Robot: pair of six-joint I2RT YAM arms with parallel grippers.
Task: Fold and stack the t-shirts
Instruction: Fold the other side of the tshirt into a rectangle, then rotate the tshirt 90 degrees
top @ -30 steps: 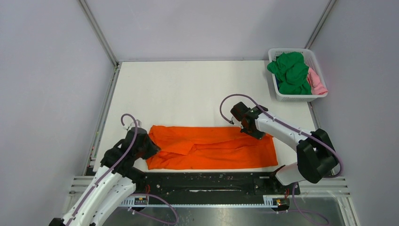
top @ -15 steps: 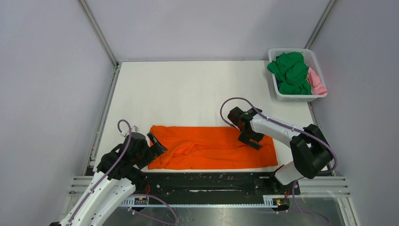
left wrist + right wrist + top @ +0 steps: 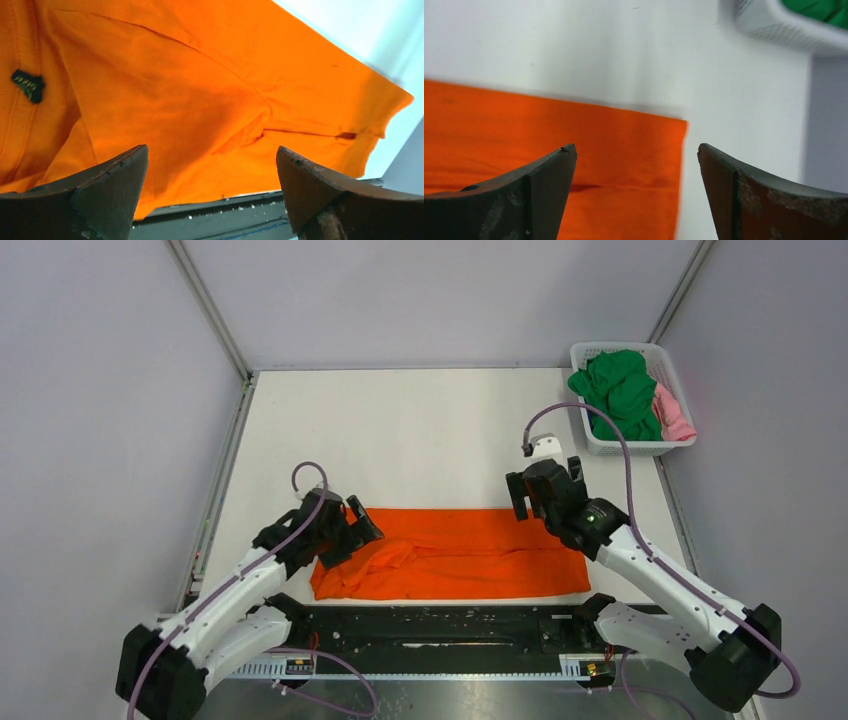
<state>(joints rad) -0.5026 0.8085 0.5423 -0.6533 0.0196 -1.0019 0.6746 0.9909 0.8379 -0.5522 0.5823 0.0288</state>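
A bright orange t-shirt [image 3: 460, 555] lies folded into a long flat strip near the table's front edge. My left gripper [image 3: 352, 526] hovers open over the strip's left end. In the left wrist view the left gripper [image 3: 212, 148] shows mostly orange cloth [image 3: 200, 75] below its spread jaws. My right gripper [image 3: 545, 490] hangs open above the strip's far right corner. The right wrist view has the right gripper [image 3: 637, 145] straddling the shirt's right edge [image 3: 524, 125] from above. Neither gripper holds anything. A green t-shirt [image 3: 620, 390] and a pink one [image 3: 675, 415] fill the basket.
The white lattice basket [image 3: 600, 445] stands at the far right corner, and its rim [image 3: 774, 25] shows in the right wrist view. White tabletop [image 3: 400, 430] stretches behind the orange strip. A black metal rail [image 3: 440, 625] runs along the near edge. Grey walls enclose the table.
Both grippers have opened and let go of the orange t-shirt. The left one moved right and farther in. The right arm rose and shifted slightly.
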